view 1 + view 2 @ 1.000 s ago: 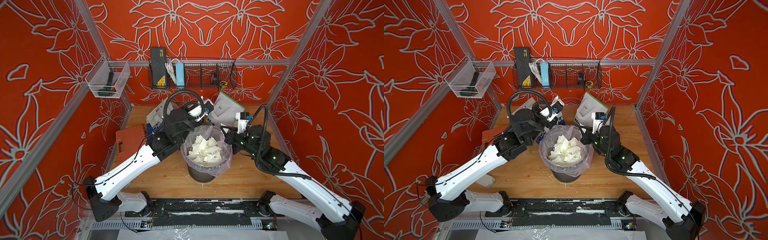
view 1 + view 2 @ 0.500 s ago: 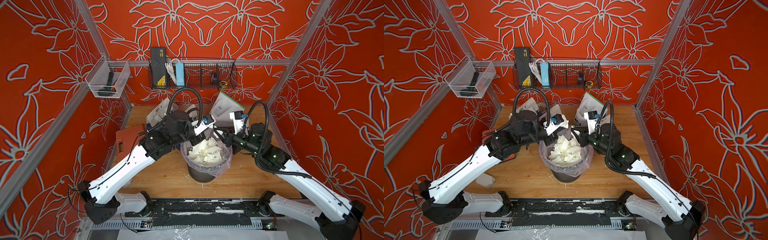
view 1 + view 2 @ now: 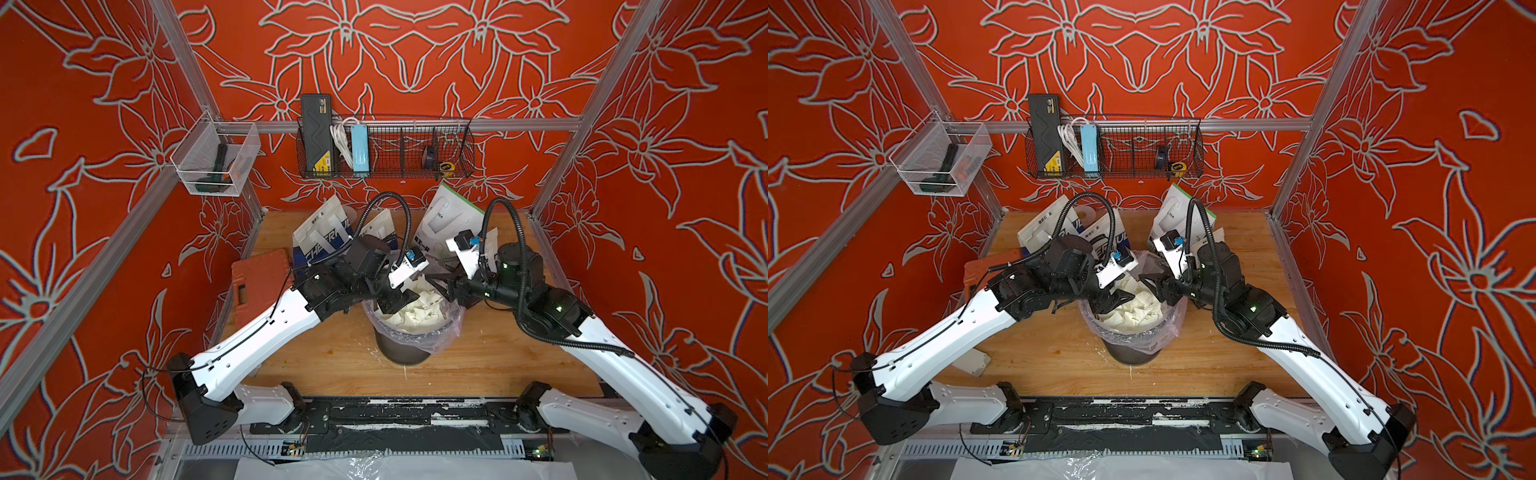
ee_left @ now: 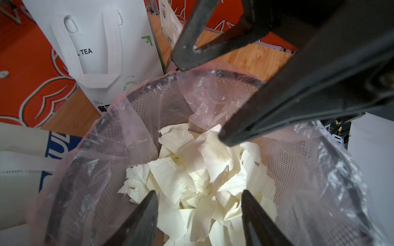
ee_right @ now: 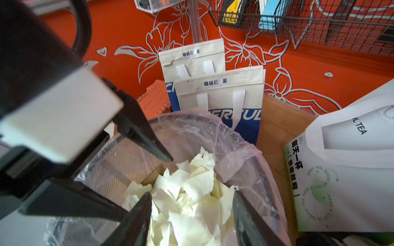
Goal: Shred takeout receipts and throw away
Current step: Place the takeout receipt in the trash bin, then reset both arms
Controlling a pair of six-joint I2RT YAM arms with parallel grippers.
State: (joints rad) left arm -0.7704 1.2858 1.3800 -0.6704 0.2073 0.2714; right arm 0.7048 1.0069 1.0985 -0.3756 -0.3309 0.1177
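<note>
The takeout receipts show as torn white scraps piled in a dark mesh bin lined with a clear plastic bag. Both grippers hover over the bin's mouth, facing each other. My left gripper is open, with only the scraps far below its fingers. My right gripper is open too, with nothing between its fingers, above the scraps. The right gripper's fingers cross the left wrist view.
Two white-and-blue paper bags lean behind the bin. A white-and-green bag stands at the back right. An orange case lies at the left. A wire basket hangs on the back frame and a clear box on the left frame.
Both arms swung in over the bin's mouth. Both grippers went from shut to open.
</note>
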